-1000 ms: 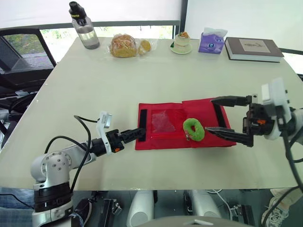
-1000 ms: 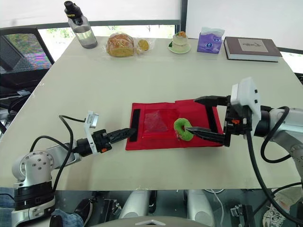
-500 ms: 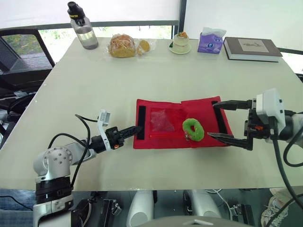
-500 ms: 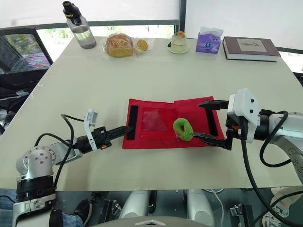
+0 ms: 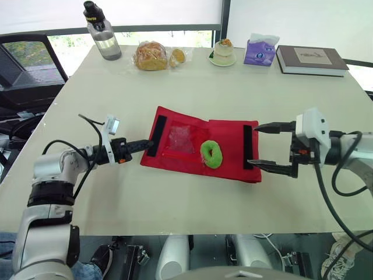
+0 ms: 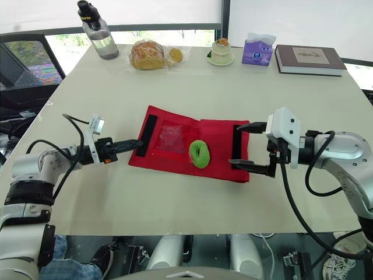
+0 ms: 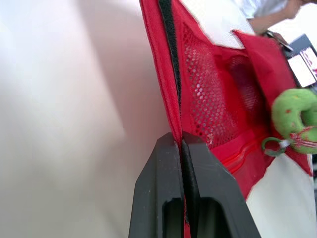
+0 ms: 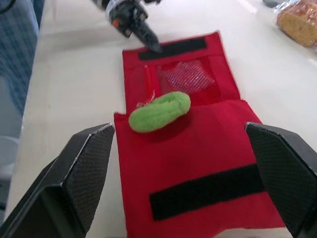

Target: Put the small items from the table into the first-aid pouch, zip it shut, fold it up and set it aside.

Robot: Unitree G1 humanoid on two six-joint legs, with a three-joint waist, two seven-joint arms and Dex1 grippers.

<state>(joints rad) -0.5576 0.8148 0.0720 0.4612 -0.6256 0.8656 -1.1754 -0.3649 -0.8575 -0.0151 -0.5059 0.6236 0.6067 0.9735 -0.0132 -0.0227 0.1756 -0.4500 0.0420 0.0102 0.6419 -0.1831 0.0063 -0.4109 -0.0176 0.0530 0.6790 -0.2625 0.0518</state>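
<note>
We have the first-aid pouch (image 5: 230, 139) lying unfolded and flat on the table (image 5: 175, 87), toward the middle of its near edge, with the pouch's left end angled slightly away from us. The left gripper (image 5: 144, 143) is clamped on the pouch's left hem, and the left wrist view shows the red cloth pinched between its two fingers just beside the black fastening strip (image 5: 153, 127). The right gripper (image 5: 253, 144) is spread wide and grips nothing. Its fingers straddle the pouch's right end near the second black strip (image 6: 237, 146).

A green plush ring (image 5: 211, 154) rests on the pouch near its middle, beside the mesh pocket (image 5: 179, 139). A small loop and tag hang from the ring.

We judge the pouch to be thin, limp fabric. It should weigh little, sag wherever it is lifted, and drag or bunch if pulled from one hem only. So we would hold it at opposite ends, on the hems or the stiffer strip areas, and keep it taut while the zip is run. The mesh looks flimsy and likely to snag, so it is a poor place to grip.

The ring looks soft, light and squashy. A pinch across its body should hold well, whereas the loop is too small to aim for. It may roll off if the cloth tilts.
</note>
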